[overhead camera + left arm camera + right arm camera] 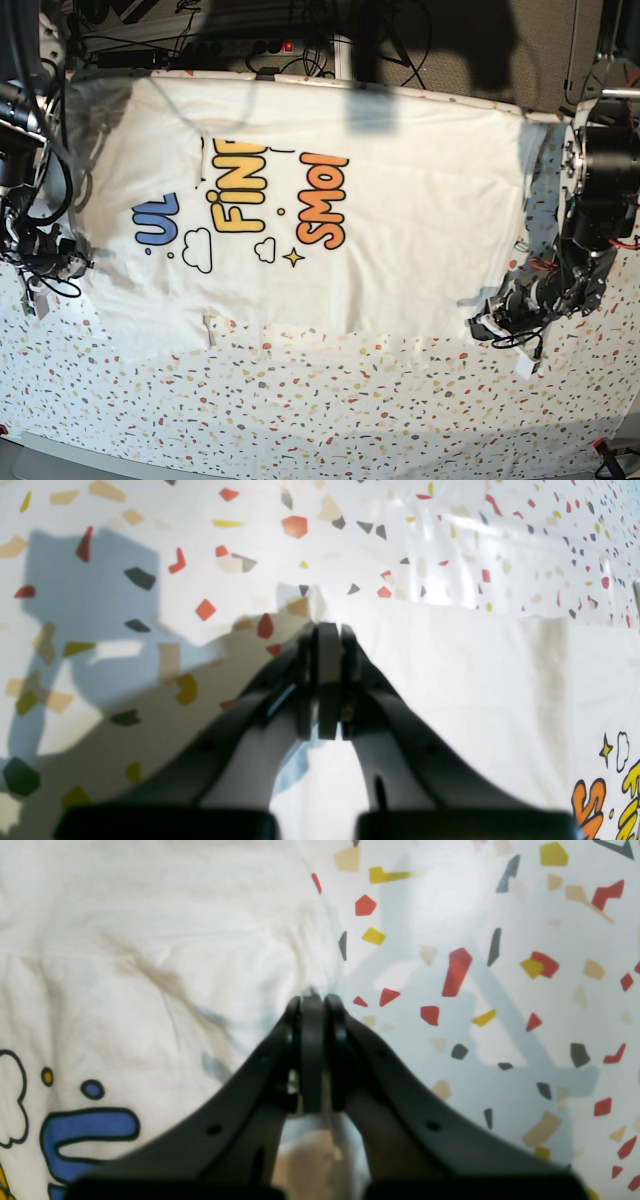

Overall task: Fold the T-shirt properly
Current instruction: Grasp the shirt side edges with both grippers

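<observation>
Base view shows the large white cotton T-shirt (330, 190) spread print-up across the far half of the speckled white bench (330, 410). At its near right corner the left hand (327, 630) is clamped on the fabric edge. At its left edge the right hand (312, 1002) pinches the cloth, jaws closed.

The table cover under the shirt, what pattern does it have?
White table cover with small red, yellow, grey and tan flecks; clearest in the left wrist view.
</observation>
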### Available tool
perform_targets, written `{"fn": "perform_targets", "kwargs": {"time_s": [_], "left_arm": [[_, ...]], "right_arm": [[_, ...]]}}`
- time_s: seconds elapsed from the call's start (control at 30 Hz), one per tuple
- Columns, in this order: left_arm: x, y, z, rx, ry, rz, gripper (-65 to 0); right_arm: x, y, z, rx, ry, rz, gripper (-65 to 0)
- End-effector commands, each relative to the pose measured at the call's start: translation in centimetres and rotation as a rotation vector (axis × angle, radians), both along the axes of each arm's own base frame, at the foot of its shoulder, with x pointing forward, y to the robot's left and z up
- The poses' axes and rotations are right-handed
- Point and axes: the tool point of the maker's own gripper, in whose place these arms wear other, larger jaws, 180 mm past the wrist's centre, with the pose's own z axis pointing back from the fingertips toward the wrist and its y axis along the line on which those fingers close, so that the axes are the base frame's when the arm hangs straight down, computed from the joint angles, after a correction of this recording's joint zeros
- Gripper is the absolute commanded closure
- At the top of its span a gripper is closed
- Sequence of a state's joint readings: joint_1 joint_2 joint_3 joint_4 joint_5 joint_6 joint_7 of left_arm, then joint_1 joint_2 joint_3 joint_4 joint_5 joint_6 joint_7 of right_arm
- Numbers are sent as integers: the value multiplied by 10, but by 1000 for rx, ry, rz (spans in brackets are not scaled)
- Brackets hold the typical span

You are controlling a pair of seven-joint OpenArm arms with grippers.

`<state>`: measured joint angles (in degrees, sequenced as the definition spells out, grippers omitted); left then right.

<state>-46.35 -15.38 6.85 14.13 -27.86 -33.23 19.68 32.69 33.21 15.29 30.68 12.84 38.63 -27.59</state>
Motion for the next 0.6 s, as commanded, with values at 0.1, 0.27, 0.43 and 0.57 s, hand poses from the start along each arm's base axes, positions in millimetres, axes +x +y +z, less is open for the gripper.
{"fn": "perform_targets", "kwargs": {"time_s": [0.1, 0.27, 0.43, 0.57], "left_arm": [[18, 4, 27, -12, -70, 7, 0], [18, 4, 27, -12, -70, 7, 0], [18, 4, 27, -11, -70, 6, 0], [17, 3, 25, -10, -62, 3, 0]], "right_arm": [[15, -4, 33, 47, -74, -3, 0], [23, 0, 51, 45, -101, 18, 0], [26, 2, 61, 17, -109, 41, 0], [26, 2, 62, 16, -106, 43, 0]]}}
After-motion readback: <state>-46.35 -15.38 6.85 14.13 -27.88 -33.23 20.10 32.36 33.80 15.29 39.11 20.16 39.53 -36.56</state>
